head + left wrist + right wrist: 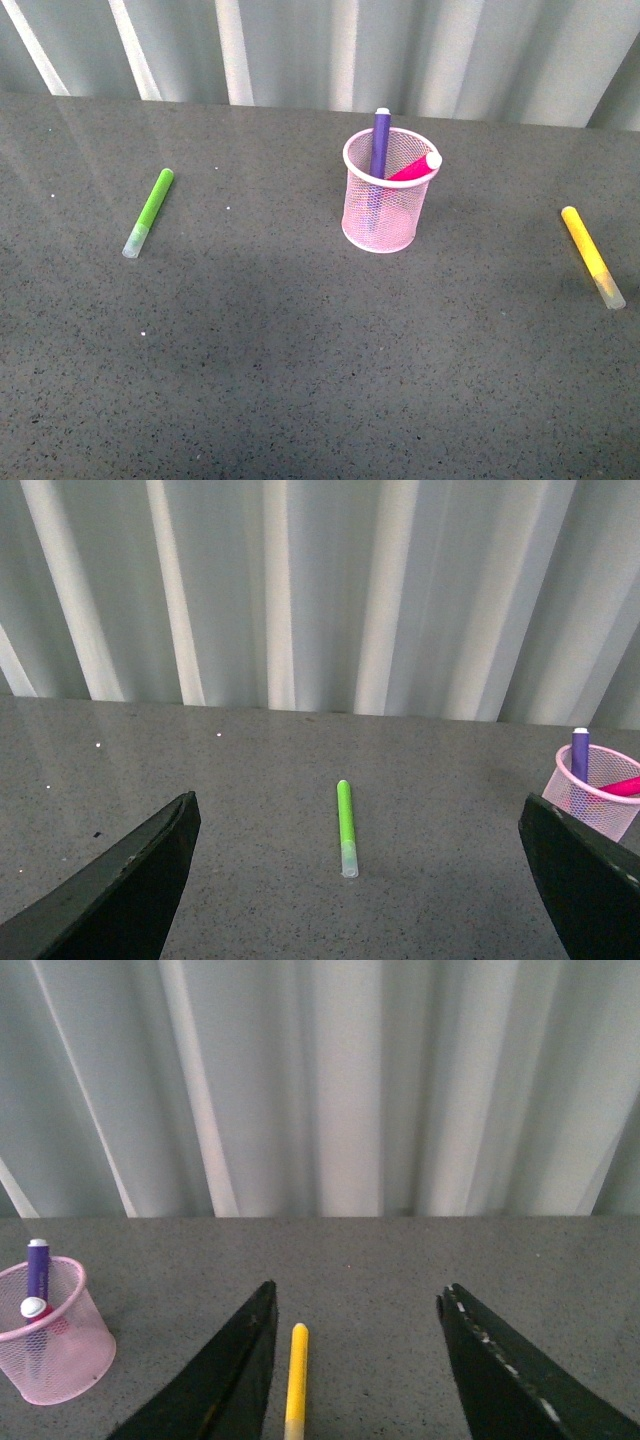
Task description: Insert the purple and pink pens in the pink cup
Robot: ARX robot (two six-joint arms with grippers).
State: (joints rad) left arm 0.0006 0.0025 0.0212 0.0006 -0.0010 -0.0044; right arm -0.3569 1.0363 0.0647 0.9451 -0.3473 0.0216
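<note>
The pink cup stands upright at the table's middle back. The purple pen stands in it, sticking up past the rim. The pink pen leans inside it, its capped end resting on the right rim. The cup with both pens shows at the edge of the left wrist view, and the cup also shows in the right wrist view. Neither arm shows in the front view. My left gripper is open and empty above the table. My right gripper is open and empty.
A lime-green marker lies on the table's left and shows between my left fingers. A yellow marker lies at the right, beside my right gripper's finger. A ribbed pale wall runs behind the grey table.
</note>
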